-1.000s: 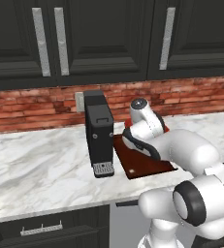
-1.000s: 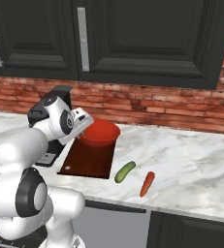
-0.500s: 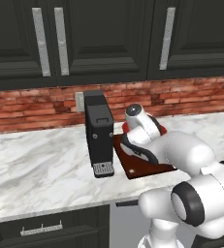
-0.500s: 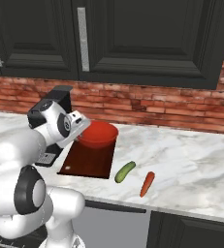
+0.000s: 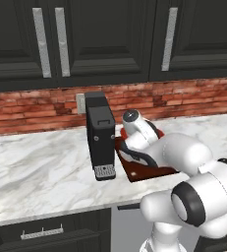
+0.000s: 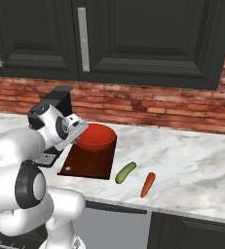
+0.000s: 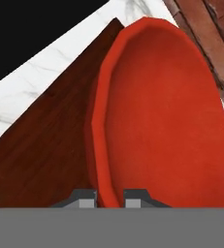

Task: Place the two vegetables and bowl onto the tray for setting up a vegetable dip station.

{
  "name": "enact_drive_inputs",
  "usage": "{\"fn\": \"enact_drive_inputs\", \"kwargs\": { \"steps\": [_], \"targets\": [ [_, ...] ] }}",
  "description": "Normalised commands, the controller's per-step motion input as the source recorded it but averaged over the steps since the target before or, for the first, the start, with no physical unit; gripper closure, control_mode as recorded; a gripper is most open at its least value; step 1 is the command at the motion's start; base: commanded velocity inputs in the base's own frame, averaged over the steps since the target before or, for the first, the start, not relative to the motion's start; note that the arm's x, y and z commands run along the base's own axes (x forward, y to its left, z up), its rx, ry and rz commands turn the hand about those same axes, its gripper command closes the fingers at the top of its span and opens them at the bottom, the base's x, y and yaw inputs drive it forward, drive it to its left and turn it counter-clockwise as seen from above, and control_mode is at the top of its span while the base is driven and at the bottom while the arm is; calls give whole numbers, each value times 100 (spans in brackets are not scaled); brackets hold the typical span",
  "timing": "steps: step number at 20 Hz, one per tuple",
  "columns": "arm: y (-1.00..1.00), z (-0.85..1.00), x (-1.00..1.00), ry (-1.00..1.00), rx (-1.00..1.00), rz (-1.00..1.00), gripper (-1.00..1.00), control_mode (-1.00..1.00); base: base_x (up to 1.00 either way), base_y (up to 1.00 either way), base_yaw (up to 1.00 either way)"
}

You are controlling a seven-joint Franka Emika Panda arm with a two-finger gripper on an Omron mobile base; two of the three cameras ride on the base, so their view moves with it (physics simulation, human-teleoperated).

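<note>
The red bowl (image 6: 97,137) rests on the far end of the dark wooden tray (image 6: 87,163), near the brick wall. My gripper (image 6: 80,133) is at the bowl's left rim. In the hand view the rim of the bowl (image 7: 167,111) runs between the two fingertips, and my gripper (image 7: 109,197) is shut on it, with the tray (image 7: 45,140) below. The green cucumber (image 6: 125,172) lies on the marble just right of the tray. The orange carrot (image 6: 147,184) lies a little further right. In the left base view my arm hides most of the tray (image 5: 144,170).
A tall black box-shaped appliance (image 5: 100,135) stands right beside the tray's left edge, close to my hand. The brick backsplash (image 6: 148,107) runs behind the bowl. Open marble counter (image 6: 196,160) stretches right of the carrot, and the counter's front edge is near the vegetables.
My hand has sunk slightly and drifted a little left with the bowl, which now sits low on the tray. The cucumber and carrot have not moved.
</note>
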Motion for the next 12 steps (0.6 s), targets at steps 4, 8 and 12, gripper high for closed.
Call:
{"fn": "enact_drive_inputs", "kwargs": {
  "steps": [4, 8, 12],
  "targets": [
    [0, -8, 23, -3, 0, 0, 100, -100, 0, 0, 0],
    [0, -14, 17, -3, 0, 0, 100, -100, 0, 0, 0],
    [0, -17, 11, -1, 0, 0, 100, -100, 0, 0, 0]
  ]
}}
